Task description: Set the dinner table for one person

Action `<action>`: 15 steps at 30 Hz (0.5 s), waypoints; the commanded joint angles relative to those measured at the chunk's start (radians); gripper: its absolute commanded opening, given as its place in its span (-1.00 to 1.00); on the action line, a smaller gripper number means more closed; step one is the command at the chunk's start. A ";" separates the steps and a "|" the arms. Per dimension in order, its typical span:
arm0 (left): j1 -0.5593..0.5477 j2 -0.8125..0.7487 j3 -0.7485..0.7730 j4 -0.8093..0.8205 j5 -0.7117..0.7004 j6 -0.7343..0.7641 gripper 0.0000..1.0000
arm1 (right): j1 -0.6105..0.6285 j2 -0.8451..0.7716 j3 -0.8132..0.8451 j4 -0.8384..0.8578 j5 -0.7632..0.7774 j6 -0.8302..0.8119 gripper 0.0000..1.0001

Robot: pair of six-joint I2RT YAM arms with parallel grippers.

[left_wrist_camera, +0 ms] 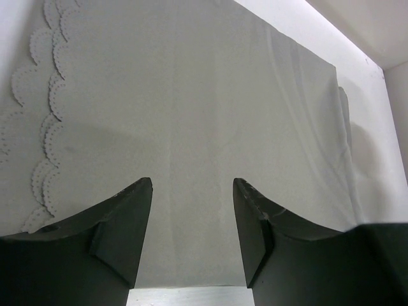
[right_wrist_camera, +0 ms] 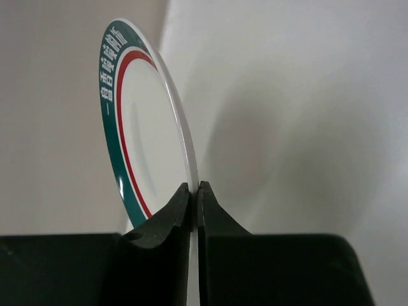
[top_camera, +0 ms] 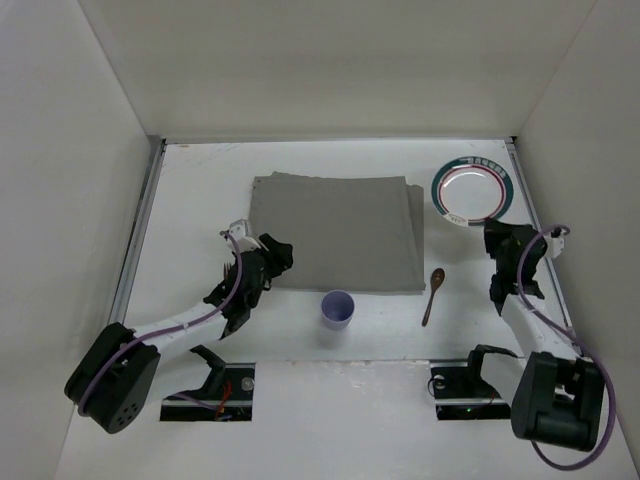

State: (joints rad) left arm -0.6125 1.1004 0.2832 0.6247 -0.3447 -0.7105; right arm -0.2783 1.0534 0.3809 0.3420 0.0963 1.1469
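Plainly, the right end effector (right_wrist_camera: 194, 191) was pinched shut on the near rim of the plate (right_wrist_camera: 143, 146), its two fingers meeting on the thin edge. The plate sat at the far right of the table (top_camera: 200, 200), close to the right-hand rail, and it carried nothing. From that grip, the grey mat (top_camera: 335, 232) lay to the left, its right edge near the plate but apart from it. Any carry to the mat's middle would therefore run leftward and slightly toward the arms. Being round, the plate offered no long axis to align.

The left end effector (left_wrist_camera: 191, 191) stood with its jaws apart and nothing between them, over the mat's near-left corner; whether it touched the cloth I could not tell.

A wooden spoon (top_camera: 433, 294) lay just off the mat's near-right corner, its long axis running near to far with the bowl at the far end, nearer the right arm. A lilac cup (top_camera: 338, 308) stood upright just beside the mat's near edge, between the two arms, apparently empty.
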 commanded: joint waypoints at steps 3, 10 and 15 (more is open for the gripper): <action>0.010 -0.028 -0.022 0.052 -0.027 -0.012 0.03 | 0.231 -0.104 0.091 0.028 0.060 -0.061 -0.93; 0.024 -0.022 -0.027 0.053 -0.034 -0.012 0.03 | 0.582 0.144 0.234 0.084 0.060 -0.038 -0.92; 0.041 -0.065 -0.041 0.043 -0.046 -0.012 0.04 | 0.718 0.374 0.354 0.130 0.010 -0.024 -0.92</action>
State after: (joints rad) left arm -0.5838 1.0744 0.2604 0.6243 -0.3580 -0.7162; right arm 0.4015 1.3724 0.6548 0.3538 0.1284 1.1004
